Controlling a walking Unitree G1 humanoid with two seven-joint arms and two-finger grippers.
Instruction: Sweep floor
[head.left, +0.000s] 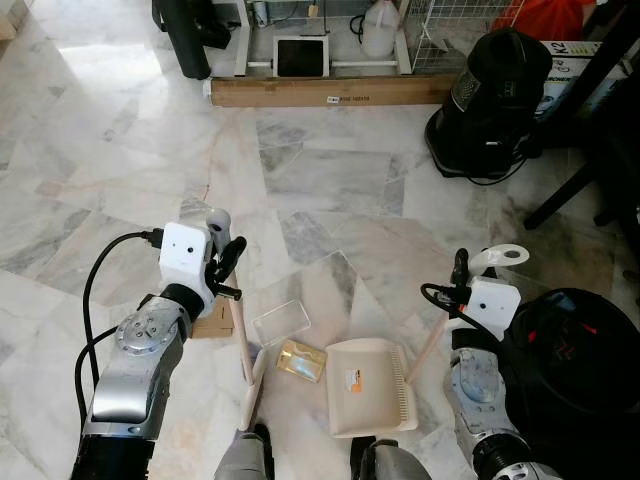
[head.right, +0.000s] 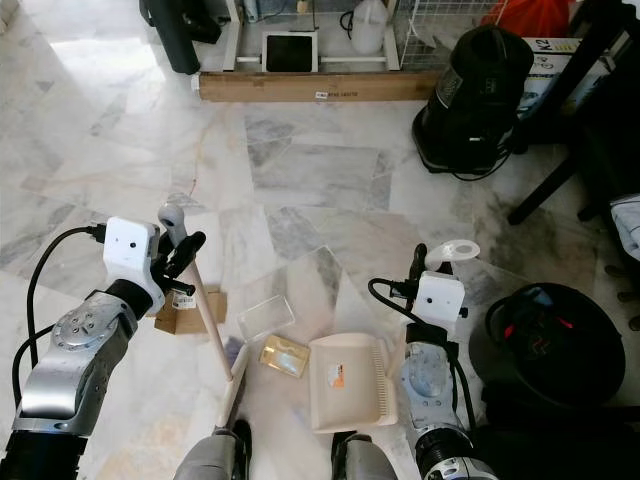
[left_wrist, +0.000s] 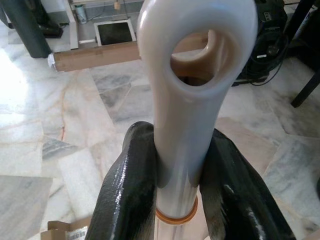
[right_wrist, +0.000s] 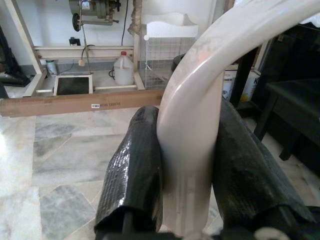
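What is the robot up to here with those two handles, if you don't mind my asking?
It is sweeping the marble floor. The left gripper is shut on the broom handle, and the right gripper is shut on the dustpan handle. The cream dustpan rests on the floor by its feet, with a clear plastic tray and a yellow wrapper lying between broom and pan.
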